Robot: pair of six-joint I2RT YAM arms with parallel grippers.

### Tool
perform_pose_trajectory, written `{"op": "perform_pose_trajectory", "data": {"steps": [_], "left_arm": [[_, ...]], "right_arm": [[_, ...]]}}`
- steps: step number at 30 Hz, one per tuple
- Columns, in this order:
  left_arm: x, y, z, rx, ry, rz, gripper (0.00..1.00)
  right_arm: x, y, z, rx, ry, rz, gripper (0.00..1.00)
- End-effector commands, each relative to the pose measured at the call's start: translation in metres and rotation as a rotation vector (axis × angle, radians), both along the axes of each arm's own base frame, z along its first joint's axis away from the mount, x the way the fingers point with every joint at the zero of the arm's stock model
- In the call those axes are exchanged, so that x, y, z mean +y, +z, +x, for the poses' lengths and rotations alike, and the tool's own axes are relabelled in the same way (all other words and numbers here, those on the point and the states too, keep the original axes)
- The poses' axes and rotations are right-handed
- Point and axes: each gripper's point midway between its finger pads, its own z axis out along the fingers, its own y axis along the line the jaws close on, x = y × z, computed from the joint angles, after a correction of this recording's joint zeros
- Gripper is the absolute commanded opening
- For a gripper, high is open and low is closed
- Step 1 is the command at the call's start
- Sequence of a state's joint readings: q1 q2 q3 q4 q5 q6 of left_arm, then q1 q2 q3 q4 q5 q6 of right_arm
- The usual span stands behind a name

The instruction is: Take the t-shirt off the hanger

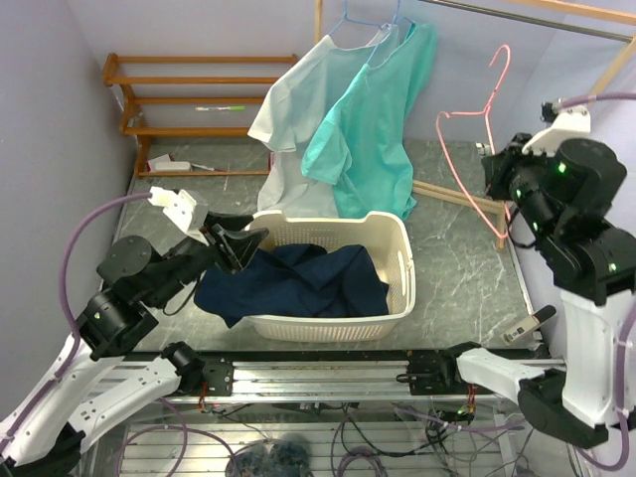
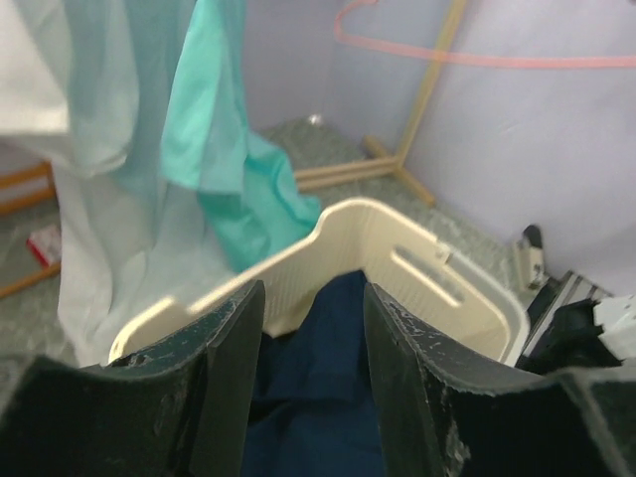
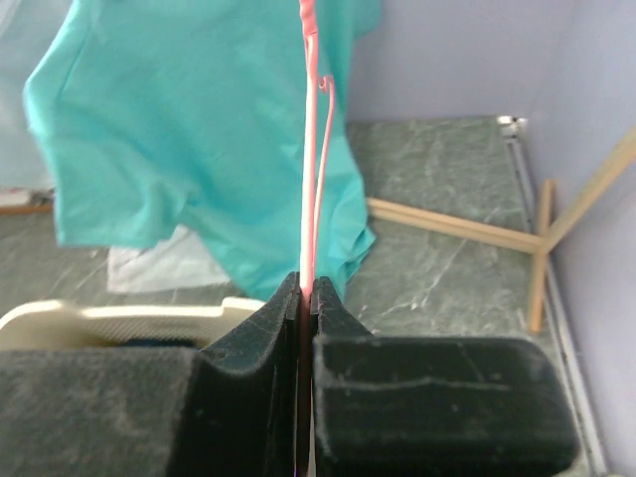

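- R gripper (image 3: 306, 290) clamped tight on wire of pink hanger (image 3: 307, 149), hook up, over right side of desk (image 1: 457, 268); hanger bare.
- Navy t-shirt (image 1: 308, 278) lies bunched in white basket (image 1: 328, 326), part draped over its near-left rim.
- L gripper (image 2: 313, 298) half open, nothing btwn its fingers, hovers at basket's left end w/ navy cloth below.
- Teal shirt (image 1: 378, 129) & white shirt (image 1: 298, 109) hang behind basket.

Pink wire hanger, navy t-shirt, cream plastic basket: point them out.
Pink wire hanger (image 3: 307, 149), right wrist view, vertical wire.
Navy t-shirt (image 1: 298, 278), top external view, crumpled middle.
Cream plastic basket (image 1: 318, 328), top external view, front wall.
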State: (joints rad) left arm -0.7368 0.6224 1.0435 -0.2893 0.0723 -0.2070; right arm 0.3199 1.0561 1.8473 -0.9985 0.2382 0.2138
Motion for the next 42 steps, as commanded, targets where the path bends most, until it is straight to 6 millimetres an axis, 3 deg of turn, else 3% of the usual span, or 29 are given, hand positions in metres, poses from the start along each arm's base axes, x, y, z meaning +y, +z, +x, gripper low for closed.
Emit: {"op": "perform_pose_trajectory", "data": {"steps": [1,7,16,24,34,38,42], "left_arm": [[0.024,-0.032,0.004,0.083,0.123,0.014,0.55],[0.049,-0.066,-0.001,0.124,0.213,0.024,0.55],[0.064,-0.106,-0.012,0.207,0.241,0.072,0.55],[0.060,-0.104,-0.017,0.194,0.204,0.066,0.54],[0.060,-0.103,-0.020,0.185,0.192,0.060,0.54],[0.060,-0.104,-0.019,0.188,0.195,0.061,0.54],[0.059,-0.105,-0.019,0.191,0.188,0.068,0.54]], "right_arm": [[-0.022,0.022,0.032,-0.042,-0.176,-0.029,0.00],[-0.026,0.058,0.065,-0.160,-0.254,-0.016,0.00],[-0.025,0.078,0.104,-0.294,-0.289,-0.067,0.00],[-0.023,0.069,0.147,-0.297,-0.266,-0.122,0.00],[-0.055,0.058,0.191,-0.298,-0.258,-0.039,0.00],[-0.060,0.046,0.204,-0.278,-0.246,-0.026,0.00],[-0.066,0.018,0.219,-0.212,-0.237,-0.024,0.00]]}}
